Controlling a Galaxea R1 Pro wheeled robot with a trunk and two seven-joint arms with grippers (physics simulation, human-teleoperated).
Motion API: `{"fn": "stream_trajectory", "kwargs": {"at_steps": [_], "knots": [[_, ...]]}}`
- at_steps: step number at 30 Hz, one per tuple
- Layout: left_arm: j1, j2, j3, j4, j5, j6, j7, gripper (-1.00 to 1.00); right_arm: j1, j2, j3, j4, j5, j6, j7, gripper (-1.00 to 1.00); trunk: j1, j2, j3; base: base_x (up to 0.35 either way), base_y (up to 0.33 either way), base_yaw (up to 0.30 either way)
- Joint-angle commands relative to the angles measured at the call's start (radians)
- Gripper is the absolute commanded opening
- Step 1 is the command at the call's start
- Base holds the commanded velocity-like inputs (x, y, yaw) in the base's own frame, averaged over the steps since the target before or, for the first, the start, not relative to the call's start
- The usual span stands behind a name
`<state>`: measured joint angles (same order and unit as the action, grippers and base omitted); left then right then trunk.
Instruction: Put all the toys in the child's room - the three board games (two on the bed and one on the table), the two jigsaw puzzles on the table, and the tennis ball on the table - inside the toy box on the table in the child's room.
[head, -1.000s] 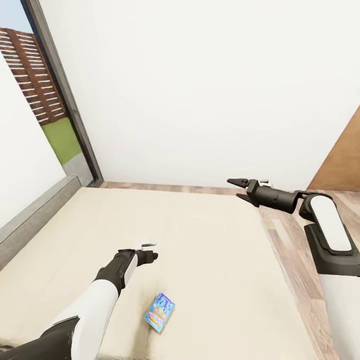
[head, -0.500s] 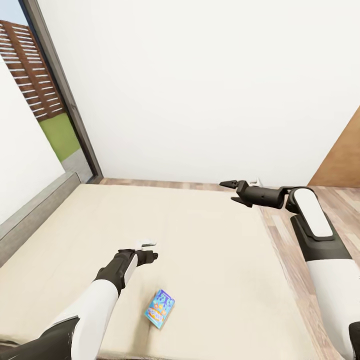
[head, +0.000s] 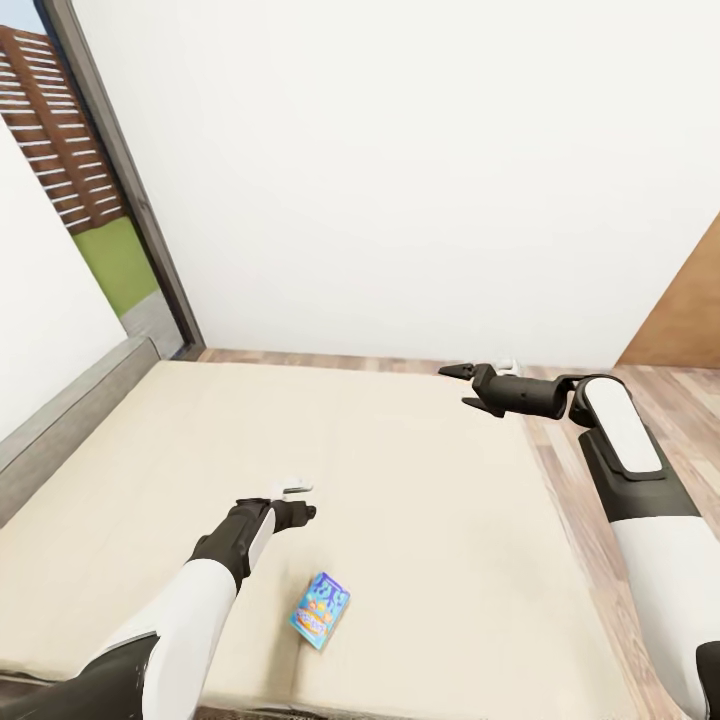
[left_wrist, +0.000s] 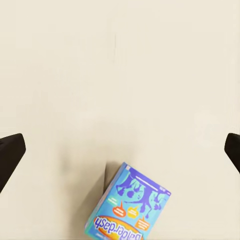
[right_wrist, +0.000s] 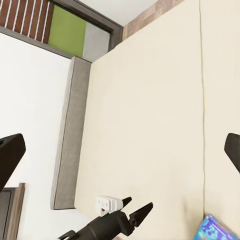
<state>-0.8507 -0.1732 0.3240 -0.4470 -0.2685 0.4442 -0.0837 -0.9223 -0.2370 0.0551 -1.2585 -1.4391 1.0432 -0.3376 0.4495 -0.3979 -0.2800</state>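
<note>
Here the small blue board game (head: 320, 610) lies on the bed (head: 420, 480), at five o'clock from the left gripper (head: 300, 500); both it and the right gripper (head: 462, 386) are spread wide.

The robot's left arm, white at the forearm and dark at the wrist, reaches forward and low, its left gripper (head: 300, 500) pointing ahead with the two dark fingers spread wide in the left wrist view. The right arm extends out at the right side, elbow bent, forearm turned inward across the body. The right gripper (head: 460, 386) is held higher, its two pointed fingers parted and aimed to the left.
</note>
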Motion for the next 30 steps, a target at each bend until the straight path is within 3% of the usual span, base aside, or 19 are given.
{"fn": "stream_trajectory", "kwargs": {"at_steps": [1,14,22,30], "knots": [[-0.001,-0.001,0.008,-0.002,-0.011,0.005,-0.008,1.00,-0.001,-0.001,0.002,0.000,-0.011,0.000,-0.010,1.00,0.001,-0.002,-0.004,0.000,0.000,0.000],[-0.001,-0.001,0.009,-0.002,-0.010,0.014,-0.026,1.00,-0.001,0.001,0.004,0.001,-0.008,0.000,-0.012,1.00,0.001,-0.002,-0.025,0.000,0.000,0.000],[-0.001,0.002,0.011,-0.015,-0.009,0.064,-0.106,1.00,-0.001,0.001,0.005,-0.006,-0.007,0.000,-0.033,1.00,0.001,-0.002,-0.038,0.000,0.000,0.000],[-0.007,0.016,0.016,-0.025,-0.007,0.141,-0.185,1.00,-0.004,0.001,0.019,-0.016,-0.013,0.003,-0.098,1.00,0.001,-0.002,-0.052,0.000,0.000,0.000]]}}
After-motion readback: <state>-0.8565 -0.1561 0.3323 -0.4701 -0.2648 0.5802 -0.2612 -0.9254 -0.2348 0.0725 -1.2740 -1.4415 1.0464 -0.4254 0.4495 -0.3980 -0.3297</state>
